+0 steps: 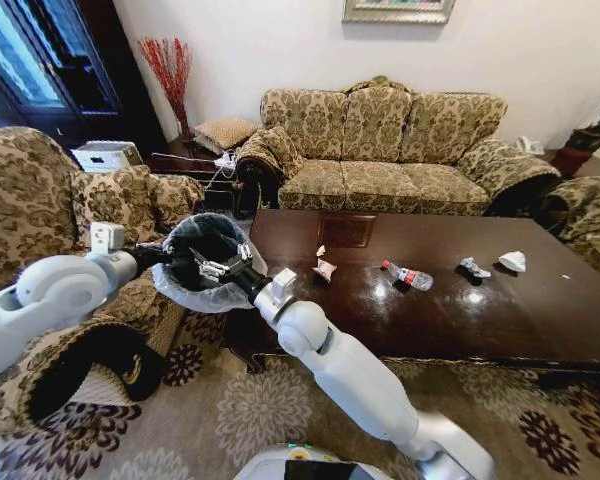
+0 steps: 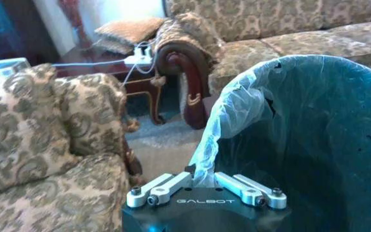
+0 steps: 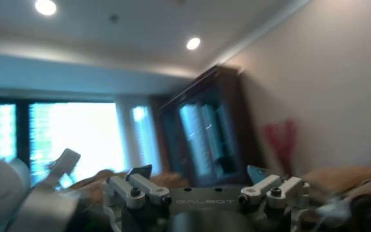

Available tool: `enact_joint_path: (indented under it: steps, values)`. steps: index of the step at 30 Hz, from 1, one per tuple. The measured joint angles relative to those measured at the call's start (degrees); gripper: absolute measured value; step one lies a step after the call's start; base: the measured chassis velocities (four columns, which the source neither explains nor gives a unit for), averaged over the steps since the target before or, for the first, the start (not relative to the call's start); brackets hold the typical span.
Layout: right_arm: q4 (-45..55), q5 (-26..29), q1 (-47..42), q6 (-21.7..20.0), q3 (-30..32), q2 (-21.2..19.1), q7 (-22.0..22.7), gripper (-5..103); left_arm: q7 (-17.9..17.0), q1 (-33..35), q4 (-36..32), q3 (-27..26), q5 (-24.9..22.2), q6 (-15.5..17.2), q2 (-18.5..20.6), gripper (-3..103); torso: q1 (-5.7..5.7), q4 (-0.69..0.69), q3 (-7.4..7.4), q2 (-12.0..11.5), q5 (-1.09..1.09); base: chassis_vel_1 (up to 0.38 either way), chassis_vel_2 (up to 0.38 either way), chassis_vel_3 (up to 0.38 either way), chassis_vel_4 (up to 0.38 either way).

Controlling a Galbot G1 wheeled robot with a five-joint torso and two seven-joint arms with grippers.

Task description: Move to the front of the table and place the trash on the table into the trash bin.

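1. Glossy dark wood of the table (image 1: 500, 320) carries what trash remains: a tan paper wad (image 1: 325, 268) near its left end, a clear bottle with a red cap (image 1: 408, 276) further along, and two white wads (image 1: 474, 267) (image 1: 513, 261) toward the right.
2. Off the table's left end is the trash bin (image 1: 208, 262), black with a whitish liner folded over the rim, held up beside the armchair (image 1: 40, 215).
3. The left gripper (image 1: 172, 262) reaches in from the armchair side; in the left wrist view its jaws (image 2: 205, 186) are pinched narrow on the liner at the bin's rim.
4. The right gripper (image 1: 216, 268) hangs over the bin's mouth. Its jaws stand wide with nothing between them, which the right wrist view (image 3: 205, 205) makes plain.
5. My reading: a drop into the bin looks just finished, so the right arm needs to swing to the tan wad, the nearest piece.
6. From the head view you get the table and the spread of trash; the left wrist view alone shows the grip on the liner, while the right wrist camera points up at ceiling lights and a tall cabinet (image 3: 205, 130).
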Motion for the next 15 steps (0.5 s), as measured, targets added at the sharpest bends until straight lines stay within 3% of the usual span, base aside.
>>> enact_joint_path:
  steps: [3, 5, 9, 14, 15]
  values:
    - [2.21, -1.23, -4.66, 0.71, 5.02, -2.51, -0.72, 100, -0.06, 0.09, 0.86, -0.03, 0.32, -0.2, -0.71, 0, 0.0, 0.0, 0.0, 0.0, 0.0, 0.0, 0.0, 0.0, 0.0]
    - [2.77, -2.17, -12.74, 1.28, 12.71, -5.99, -1.06, 100, -0.3, 0.15, 1.54, -0.04, 0.81, -1.01, -1.75, 0, 0.0, -0.02, 0.0, 0.0, 0.01, 0.0, 0.0, 0.0, 0.0]
    - [-2.25, -2.98, -18.57, 3.43, 18.33, -7.51, 0.76, 100, -0.33, 0.14, 1.3, -0.03, 1.29, -1.52, -2.86, 0, 0.0, -0.04, 0.0, 0.0, 0.01, 0.0, 0.0, 0.0, 0.0]
    - [-8.81, -6.88, -18.87, 5.04, 18.86, -6.69, 2.71, 100, -0.32, 0.15, 0.2, 0.11, 1.43, -1.57, -3.43, 0, -0.01, -0.02, 0.0, 0.0, -0.01, 0.0, 0.0, 0.0, 0.0]
    - [-12.68, -10.43, -17.72, 5.9, 18.55, -5.3, 3.23, 100, -0.36, 0.15, -0.43, 0.11, 1.44, -1.57, -3.53, 0, -0.01, -0.01, 0.0, 0.0, -0.01, -0.041, -0.006, 0.061, 0.021]
